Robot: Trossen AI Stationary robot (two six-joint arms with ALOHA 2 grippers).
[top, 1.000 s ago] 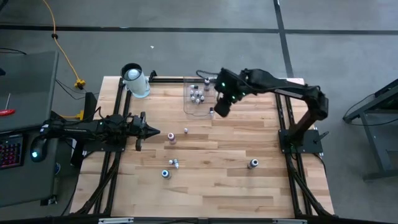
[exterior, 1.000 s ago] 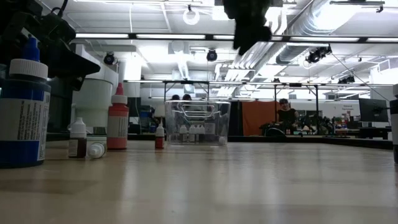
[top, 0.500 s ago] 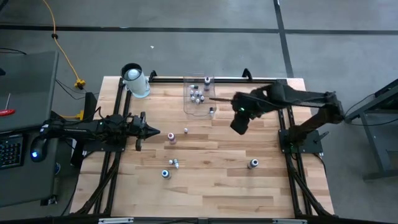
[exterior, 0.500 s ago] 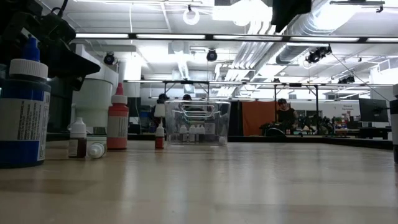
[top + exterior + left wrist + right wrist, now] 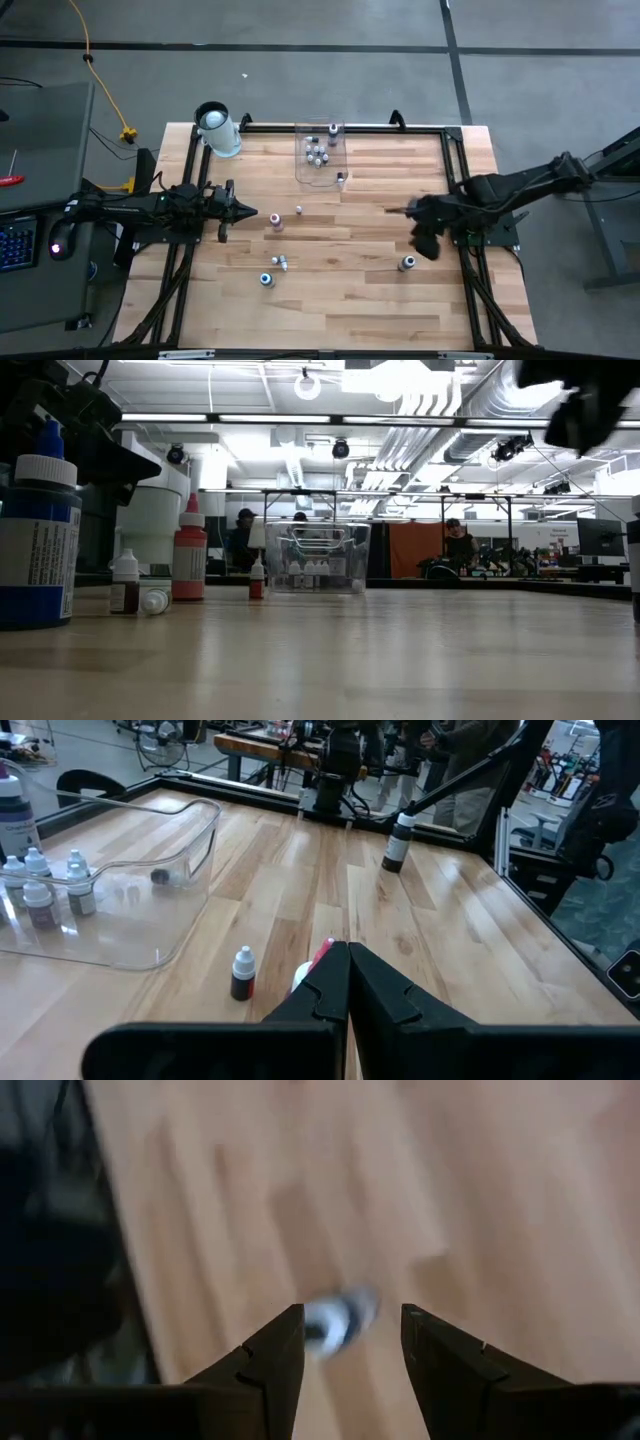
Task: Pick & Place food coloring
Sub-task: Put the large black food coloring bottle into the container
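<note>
Over the right side of your pale wooden table point(image 5: 350, 300), the right arm reaches in from its base at the table's right edge, its links nearly flat, and the right gripper point(image 5: 425, 243) hangs well above the boards. Its two dark fingers point(image 5: 268, 1355) stand apart with a clear gap, holding nothing; in the right wrist view you see a dark, white-capped food coloring bottle point(image 5: 338, 1318) blurred in the space beyond the tips. From above, that bottle point(image 5: 407, 263) sits just beside the gripper, toward the near edge, not touching it.

Your left arm lies stretched along the table's left side, and the left gripper point(image 5: 243, 212) points toward the middle with its fingers point(image 5: 335, 982) pressed together into a wedge, holding nothing. Just past its tip you have a pink-red bottle standing upright point(image 5: 276, 221) and a small upright one point(image 5: 299, 210); the left wrist view shows the small one as a tiny dark-bodied, white-capped bottle point(image 5: 242, 972).

Two more tiny bottles point(image 5: 280, 263) rest nearer the front edge, one with a blue part point(image 5: 267, 280). The clear plastic rectangular bin point(image 5: 302, 165) at the far middle holds a cluster of small whitish bottles point(image 5: 318, 155), and one more bottle point(image 5: 341, 179) lies just inside its corner. A tall white cylinder point(image 5: 216, 128) stands at the far left corner.
</note>
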